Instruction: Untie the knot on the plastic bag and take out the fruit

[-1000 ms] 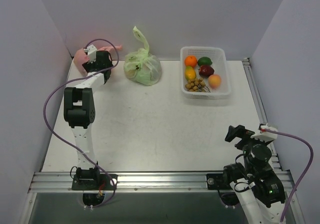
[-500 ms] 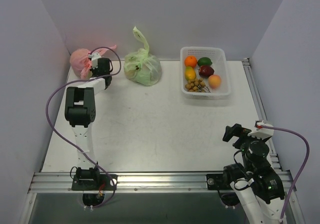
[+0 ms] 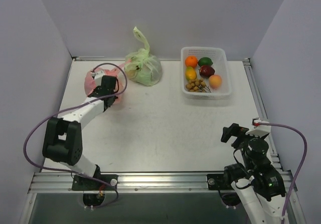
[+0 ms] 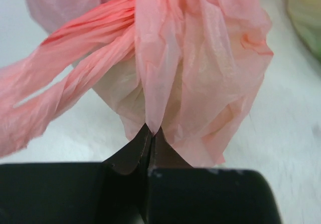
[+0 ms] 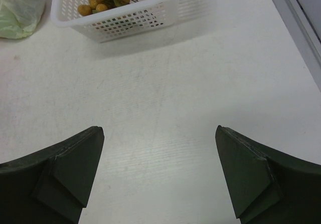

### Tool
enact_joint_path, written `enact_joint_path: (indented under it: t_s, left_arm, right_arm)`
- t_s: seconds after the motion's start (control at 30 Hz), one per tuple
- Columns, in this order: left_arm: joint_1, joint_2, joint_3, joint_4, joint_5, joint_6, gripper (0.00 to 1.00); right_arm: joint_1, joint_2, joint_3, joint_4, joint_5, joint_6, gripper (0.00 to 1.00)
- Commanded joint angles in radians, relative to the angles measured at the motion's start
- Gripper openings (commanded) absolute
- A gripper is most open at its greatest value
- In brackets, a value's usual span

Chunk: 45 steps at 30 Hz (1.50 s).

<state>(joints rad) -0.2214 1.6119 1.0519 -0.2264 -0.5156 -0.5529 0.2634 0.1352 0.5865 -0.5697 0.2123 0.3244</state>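
The pink plastic bag lies on the left part of the table, a short way in front of the back wall. My left gripper sits on top of it. In the left wrist view the left gripper is shut on a pinched fold of the pink plastic bag. Two twisted handle strands stretch off to the left. I cannot make out the knot itself, and the crinkled plastic hides the fruit inside. My right gripper hovers open and holds nothing, well above the table at the near right.
A tied pale green bag stands just right of the pink one. A white basket at the back right holds several toy fruits. A metal rail runs along the near edge.
The left gripper closed on the pink bag at the back left corner and dragged it forward and to the right, away from the wall. The right arm shifted slightly left.
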Motion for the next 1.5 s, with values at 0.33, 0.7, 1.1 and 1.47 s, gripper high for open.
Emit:
enact_joint_path:
  t_s: [0.33,0.7,1.1,1.47]
  left_arm:
    - [-0.51,-0.521,-0.317,-0.254,0.143,-0.409,0.0]
    - [-0.921,-0.371,-0.293,-0.025,0.129,-0.642,0.11]
    - [-1.006,-0.437,-0.035,-0.163,0.077,-0.392,0.77]
    - [-0.65,-0.506,0.04,-0.436,0.278,-0.129,0.86]
  right_arm:
    - [0.008,0.233,0.326,-0.166,-0.322,0.015,1.0]
    - [0.016,0.495,0.391,-0.219,-0.62,0.059,1.0]
    - [0.206,0.484,0.233,-0.107,-0.539,0.194,1.0]
    - [0.528,0.783,0.323,0.053,-0.329,0.205,1.0]
